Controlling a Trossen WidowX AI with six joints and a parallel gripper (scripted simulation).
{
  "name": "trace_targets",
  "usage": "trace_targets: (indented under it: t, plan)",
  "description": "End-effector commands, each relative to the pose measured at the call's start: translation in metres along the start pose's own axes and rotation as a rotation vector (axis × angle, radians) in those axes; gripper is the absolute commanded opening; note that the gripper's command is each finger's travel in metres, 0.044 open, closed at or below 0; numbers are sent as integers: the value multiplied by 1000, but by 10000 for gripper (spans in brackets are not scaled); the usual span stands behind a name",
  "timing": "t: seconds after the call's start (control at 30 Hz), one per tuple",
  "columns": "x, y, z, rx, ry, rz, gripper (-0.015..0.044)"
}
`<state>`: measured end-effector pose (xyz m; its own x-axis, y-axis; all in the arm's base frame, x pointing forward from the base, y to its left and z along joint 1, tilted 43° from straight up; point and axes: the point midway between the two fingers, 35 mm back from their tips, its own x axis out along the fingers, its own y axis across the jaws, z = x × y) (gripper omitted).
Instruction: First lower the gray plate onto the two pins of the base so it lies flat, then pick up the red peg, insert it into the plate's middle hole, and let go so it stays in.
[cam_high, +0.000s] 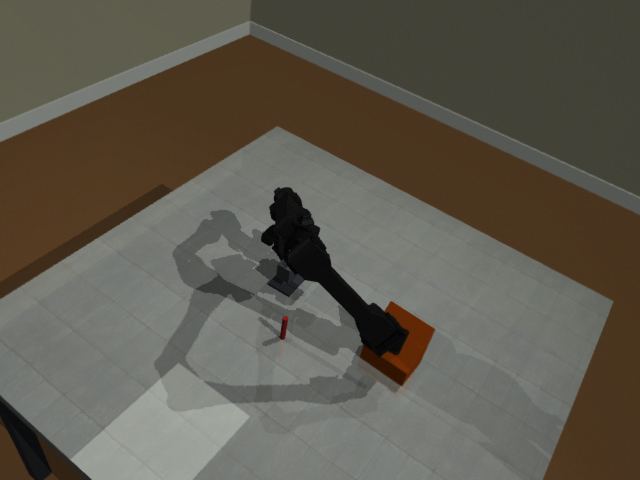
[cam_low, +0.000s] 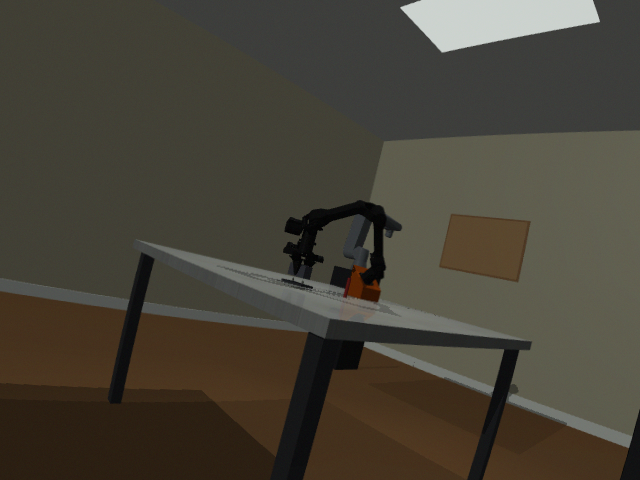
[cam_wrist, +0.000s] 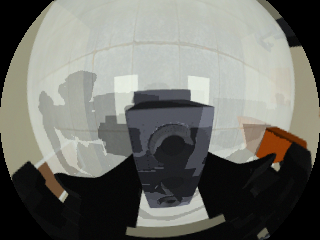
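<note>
The end effector (cam_high: 281, 252) (cam_low: 297, 264) (cam_wrist: 166, 147) is clamped on the gray plate (cam_high: 282, 274) (cam_low: 308, 273) (cam_wrist: 138, 120), which sits between its dark fingers at the lower middle of the wrist frame, a round hole facing the camera. In the exterior view the plate is held steeply, not flat, just over the base (cam_high: 281, 288) (cam_low: 307, 286), left of the frame's middle; whether it touches the pins I cannot tell. The red peg (cam_high: 283, 328) (cam_low: 346, 287) stands upright on the bench (cam_high: 465, 289) (cam_low: 330, 327), apart from the base, below the centre of the top frame. The orange block (cam_high: 419, 330) (cam_low: 362, 290) (cam_wrist: 280, 145) is right of it there.
</note>
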<state>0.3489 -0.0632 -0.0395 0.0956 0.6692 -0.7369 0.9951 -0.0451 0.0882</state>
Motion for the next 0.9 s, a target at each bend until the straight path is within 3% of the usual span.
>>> trace_targets:
  t: [0.0,0.5,0.87]
  plan:
    - [6,0,0,5,4,1,0]
    - [15,0,-1,-1,2,-3,0]
    - [15,0,-1,-1,2,-3,289]
